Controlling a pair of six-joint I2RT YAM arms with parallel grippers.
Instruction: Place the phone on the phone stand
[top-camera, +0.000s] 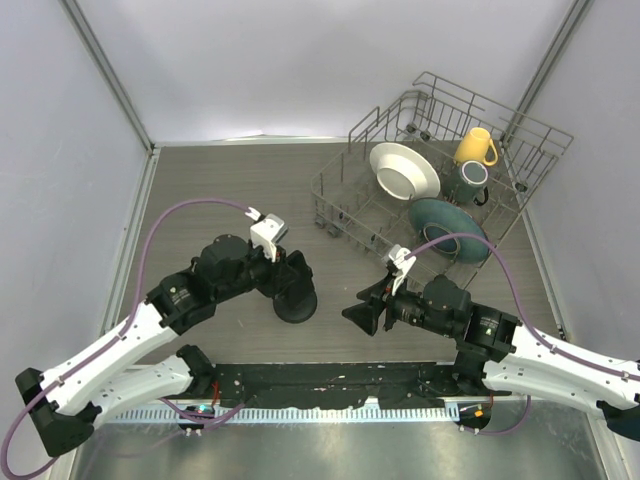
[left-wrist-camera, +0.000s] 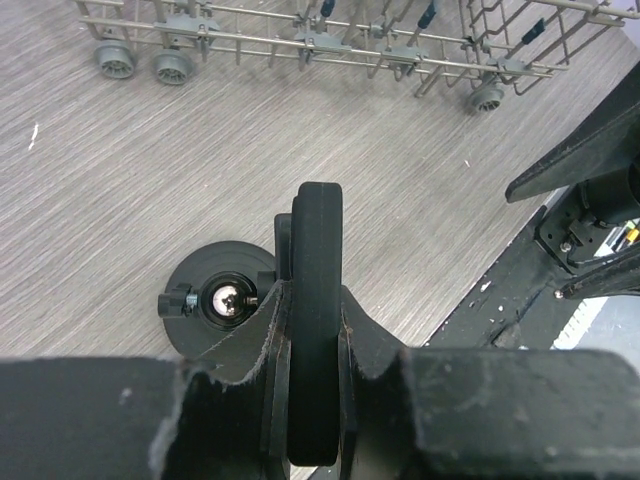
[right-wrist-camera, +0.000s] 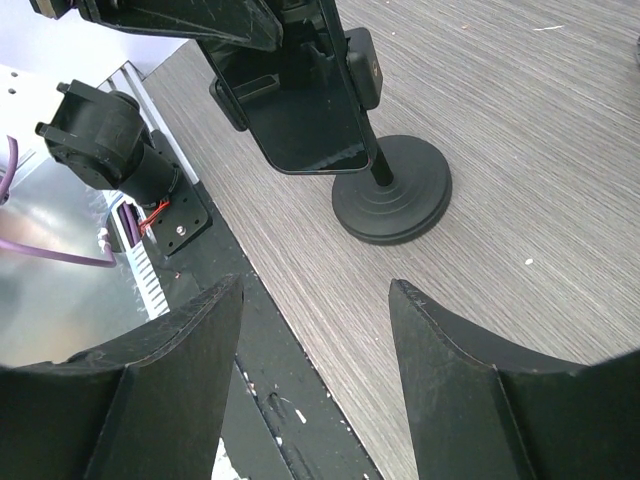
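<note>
My left gripper (left-wrist-camera: 318, 312) is shut on the phone (left-wrist-camera: 320, 250), a thin black slab seen edge-on between the jaws in the left wrist view. The right wrist view shows the phone (right-wrist-camera: 300, 110) held upright, face out, against the top of the phone stand (right-wrist-camera: 393, 205), whose side clamp touches its edge. I cannot tell whether it sits fully in the cradle. The stand's round base (left-wrist-camera: 200, 300) lies just below the phone. From above, the left gripper (top-camera: 288, 272) covers the stand (top-camera: 297, 303). My right gripper (right-wrist-camera: 315, 290) is open and holds nothing, just right of the stand (top-camera: 362, 314).
A grey wire dish rack (top-camera: 420, 100) stands at the back right, holding a white bowl (top-camera: 404, 171), a teal plate (top-camera: 447, 228), a yellow mug (top-camera: 476, 147) and a dark mug (top-camera: 472, 178). Its wheeled side (left-wrist-camera: 330, 45) is near the left gripper. A black base plate (top-camera: 330, 380) runs along the near edge.
</note>
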